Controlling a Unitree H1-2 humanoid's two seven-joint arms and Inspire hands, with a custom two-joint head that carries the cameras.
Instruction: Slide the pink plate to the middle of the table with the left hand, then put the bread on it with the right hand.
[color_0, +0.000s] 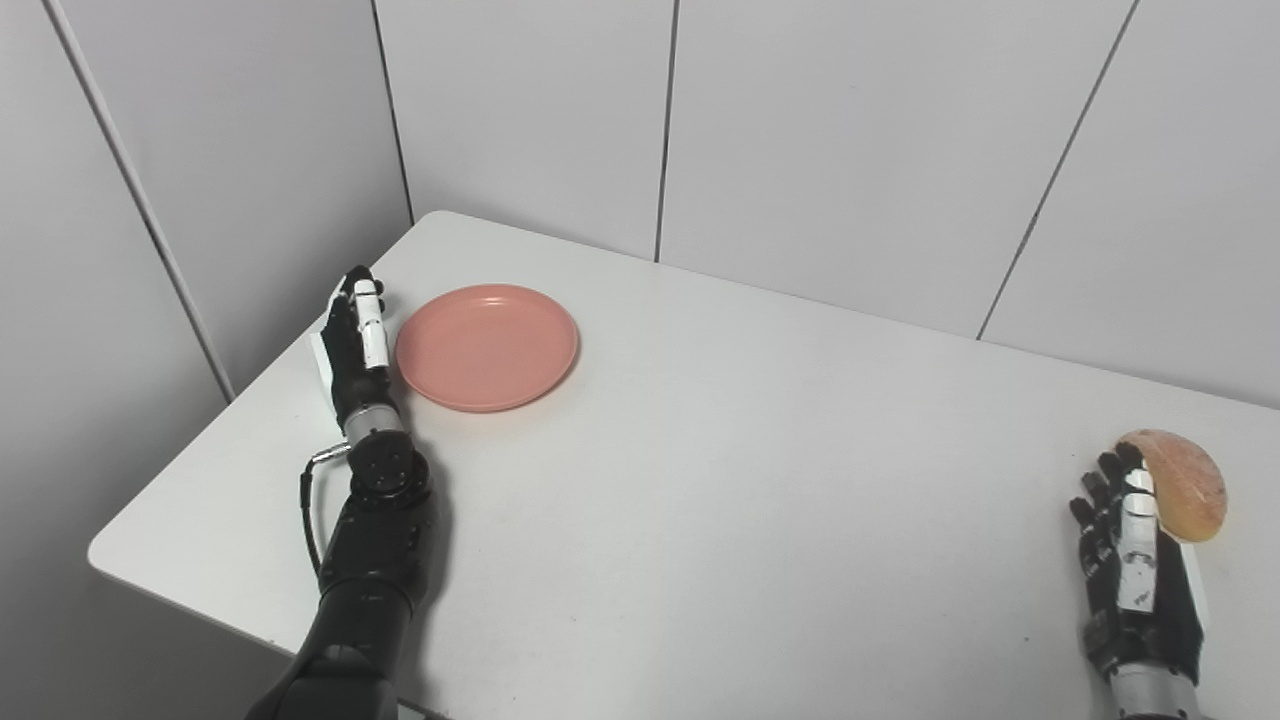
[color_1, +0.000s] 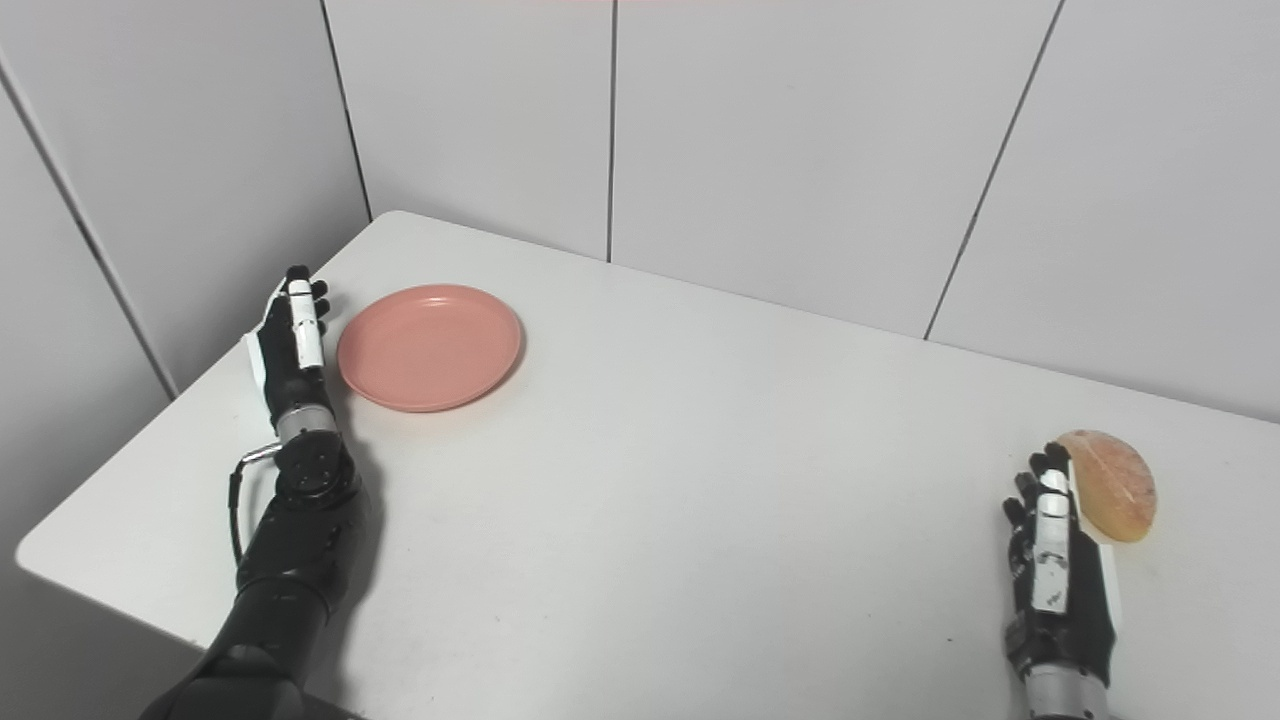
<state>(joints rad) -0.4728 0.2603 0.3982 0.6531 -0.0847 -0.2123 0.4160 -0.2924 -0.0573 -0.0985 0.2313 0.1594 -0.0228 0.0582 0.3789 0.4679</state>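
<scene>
A round pink plate (color_0: 487, 346) lies on the white table (color_0: 720, 480) at the far left. My left hand (color_0: 356, 345) stands edge-on just left of the plate, fingers straight and open, at or very near its left rim. A golden-brown bread bun (color_0: 1186, 484) lies near the table's right edge. My right hand (color_0: 1130, 550) is open, fingers straight, just left of and in front of the bread, partly hiding its left edge. Neither hand holds anything.
Grey wall panels (color_0: 800, 130) stand close behind the table and along its left side. The table's front-left corner (color_0: 100, 555) is rounded, near my left forearm (color_0: 370, 560).
</scene>
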